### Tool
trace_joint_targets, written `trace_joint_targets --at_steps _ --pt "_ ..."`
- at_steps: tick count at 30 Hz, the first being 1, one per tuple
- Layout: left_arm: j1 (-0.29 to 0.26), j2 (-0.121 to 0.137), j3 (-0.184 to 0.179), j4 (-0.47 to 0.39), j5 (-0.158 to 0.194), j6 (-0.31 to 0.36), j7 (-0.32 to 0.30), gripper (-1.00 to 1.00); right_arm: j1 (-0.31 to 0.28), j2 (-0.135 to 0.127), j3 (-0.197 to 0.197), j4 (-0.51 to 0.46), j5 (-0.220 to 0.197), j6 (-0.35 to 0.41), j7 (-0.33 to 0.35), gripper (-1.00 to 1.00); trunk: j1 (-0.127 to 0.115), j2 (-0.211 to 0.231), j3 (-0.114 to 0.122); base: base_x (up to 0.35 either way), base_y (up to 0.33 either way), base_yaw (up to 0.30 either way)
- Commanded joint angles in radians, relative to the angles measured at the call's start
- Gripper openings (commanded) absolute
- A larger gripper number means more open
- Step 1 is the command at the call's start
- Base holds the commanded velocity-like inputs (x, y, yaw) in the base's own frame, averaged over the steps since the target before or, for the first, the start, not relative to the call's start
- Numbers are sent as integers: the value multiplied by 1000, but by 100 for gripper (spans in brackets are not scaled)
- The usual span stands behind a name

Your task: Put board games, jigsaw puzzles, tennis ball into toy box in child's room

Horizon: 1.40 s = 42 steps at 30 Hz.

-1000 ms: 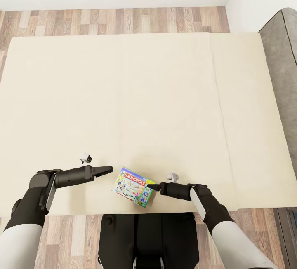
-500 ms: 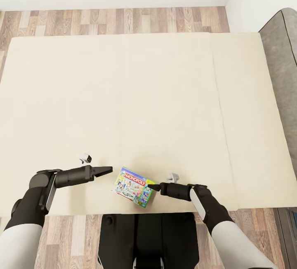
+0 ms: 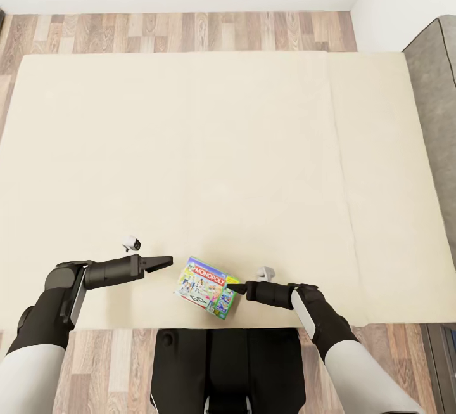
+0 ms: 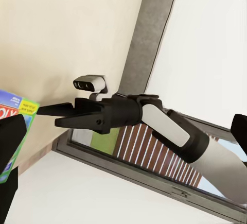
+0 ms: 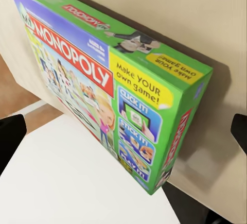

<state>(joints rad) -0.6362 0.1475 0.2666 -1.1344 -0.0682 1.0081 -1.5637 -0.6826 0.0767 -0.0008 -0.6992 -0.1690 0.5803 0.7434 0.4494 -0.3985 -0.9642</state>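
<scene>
On the bed near its edge, the right gripper, fingers apart, reaches the game; next, close on it; left gripper looks open

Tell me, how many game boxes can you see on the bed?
1. The Monopoly game box lies on the bed at its near edge, between the left gripper and the right gripper. No other shows on the visible mattress.
</scene>
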Motion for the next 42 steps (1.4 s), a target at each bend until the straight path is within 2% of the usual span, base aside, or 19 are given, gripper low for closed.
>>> trace_joint_targets --at_steps 1,42 --pt "-1 0 1 -1 -7 10 -7 100 0 0 0 -1 -7 7 -1 100 1 -2 -1 0 0 117" --pt "-1 0 2 -1 -8 11 -7 100 0 1 1 17 -8 7 -1 100 1 -2 -1 0 7 8"
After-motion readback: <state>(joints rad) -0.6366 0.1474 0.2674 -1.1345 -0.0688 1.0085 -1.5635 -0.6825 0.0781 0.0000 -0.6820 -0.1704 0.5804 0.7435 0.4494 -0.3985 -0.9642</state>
